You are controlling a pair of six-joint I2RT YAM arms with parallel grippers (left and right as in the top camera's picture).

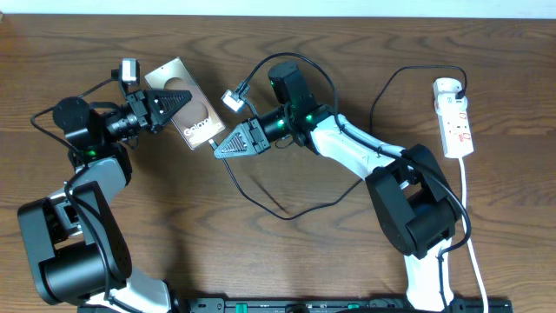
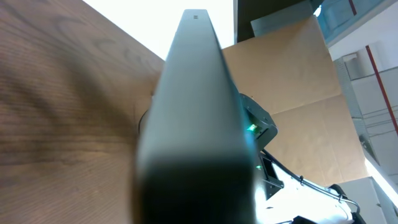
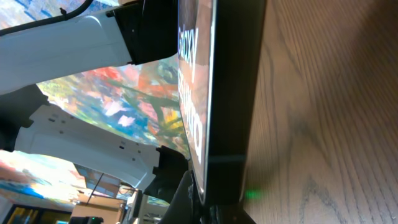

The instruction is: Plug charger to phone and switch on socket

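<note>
The tan phone (image 1: 201, 122), printed "Galaxy", is held slantwise above the table's upper left. My left gripper (image 1: 181, 98) is shut on its upper part. In the left wrist view the phone's dark edge (image 2: 193, 93) fills the middle, blurred. My right gripper (image 1: 215, 149) is shut at the phone's lower right end. The black charger (image 1: 261, 202) cable comes out from under it and loops across the table. Its plug tip shows just beyond the fingertips. In the right wrist view the phone's edge (image 3: 230, 74) stands right above my fingers (image 3: 214, 205). The white socket (image 1: 455, 122) with red switches lies at the far right.
The charger's cable arcs from the socket's top end (image 1: 458, 84) leftwards behind my right arm (image 1: 365, 156). The socket's white cord (image 1: 469, 226) runs down to the front edge. Bare wooden table (image 1: 287, 261) lies between the arm bases.
</note>
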